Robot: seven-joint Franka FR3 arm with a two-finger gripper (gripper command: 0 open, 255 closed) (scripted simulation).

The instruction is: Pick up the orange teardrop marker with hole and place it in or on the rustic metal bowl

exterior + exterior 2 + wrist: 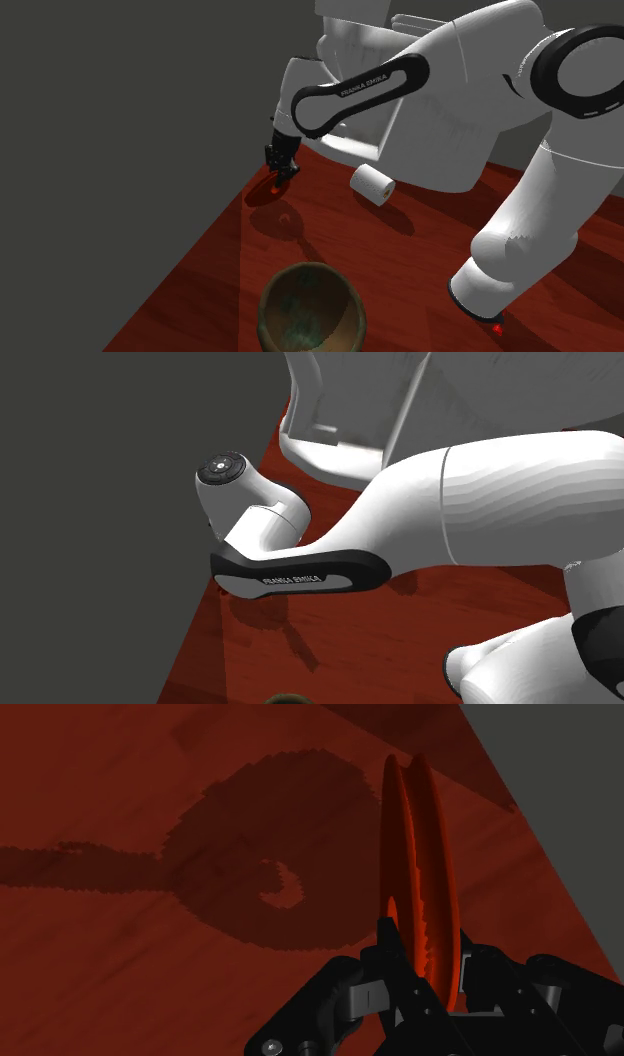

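The hand clasps the orange marker edge-on over the red-brown wooden desk — its shadow falls beneath. The bowl sits well apart; a plain grey area lies beyond the desk's edge.

White arm spans the red-brown wooden surface; grey wall beside it.

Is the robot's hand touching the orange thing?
Touching. The wrist view shows the black fingers pressed against both sides of the orange marker, clasping it.
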